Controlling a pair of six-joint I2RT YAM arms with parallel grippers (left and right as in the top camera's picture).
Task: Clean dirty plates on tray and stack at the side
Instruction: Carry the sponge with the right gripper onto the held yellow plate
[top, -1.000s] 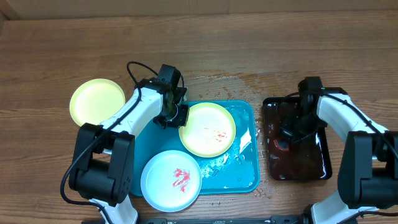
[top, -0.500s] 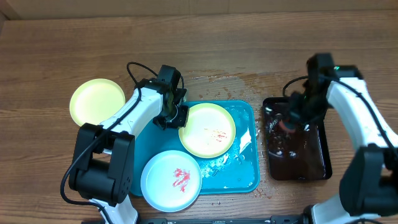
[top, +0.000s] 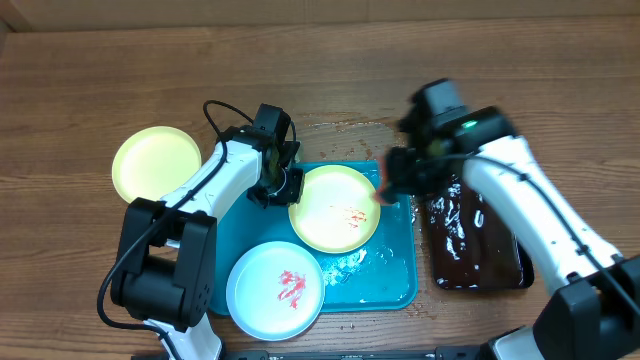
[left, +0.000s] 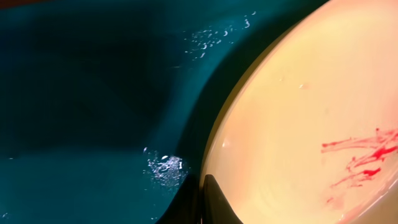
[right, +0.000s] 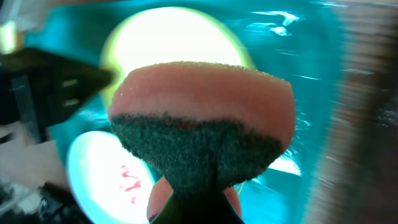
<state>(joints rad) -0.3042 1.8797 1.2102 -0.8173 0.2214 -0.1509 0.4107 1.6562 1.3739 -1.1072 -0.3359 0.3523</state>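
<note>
Swinging left off the dark tray (top: 475, 250) since the earlier frame, the right gripper (top: 398, 176) now hangs over the right rim of the smeared yellow-green plate (top: 334, 208), which lies on the far half of the turquoise tray (top: 398, 285). Its jaws are closed on a sponge (right: 199, 106), soft salmon foam backed by coarse dark-green scourer, squeezed narrow where it is held. The left gripper (top: 278, 186) sits at that plate's left rim; two dark fingertips show there, but whether it pinches the rim I cannot tell. Scrubbing looks about to begin: the sponge must come down onto the thin red streaks and rub. Plate and tray are smooth, glossy plastic, beaded with water, so likely slippery. The pale blue plate (top: 275, 290), near left, carries a red smear; the clean yellow-green plate (top: 157, 163) rests left on the wooden desk (top: 100, 70).
</note>
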